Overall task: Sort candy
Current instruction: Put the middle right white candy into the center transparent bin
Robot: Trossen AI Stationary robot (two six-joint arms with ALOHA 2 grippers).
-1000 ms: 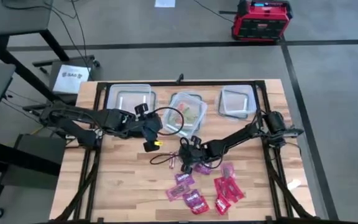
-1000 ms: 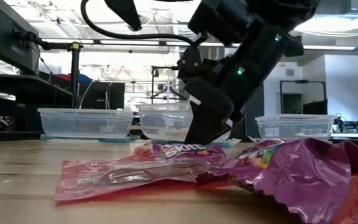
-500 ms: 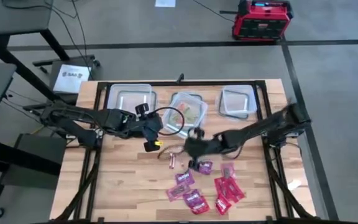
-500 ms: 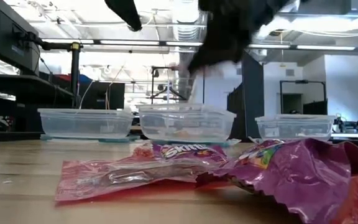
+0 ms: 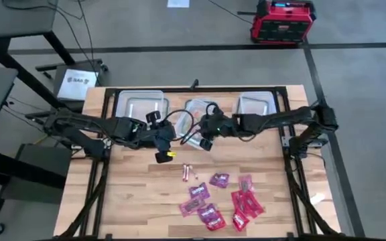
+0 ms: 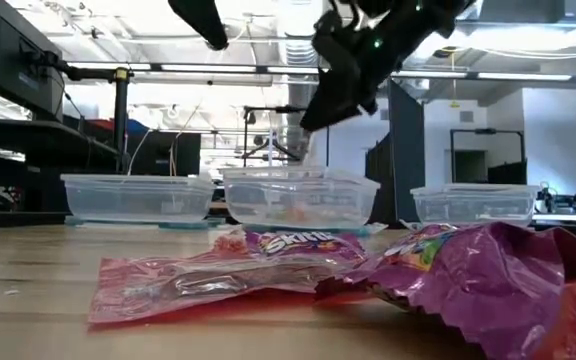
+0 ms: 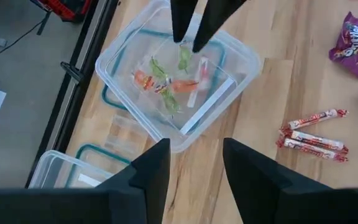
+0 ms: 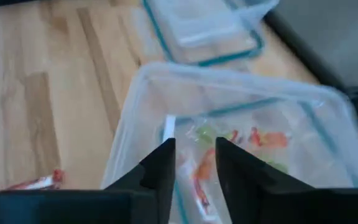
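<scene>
Right gripper is seen from above held over the middle container, with the left gripper just beside that container's near-left corner. Red and pink candy packets are scattered on the table, well nearer than the container. At table height, a Skittles packet lies in front of it. From the left wrist, fingers are spread; green and orange sweets lie inside. From the right wrist, fingers stand slightly parted, nothing pinched.
</scene>
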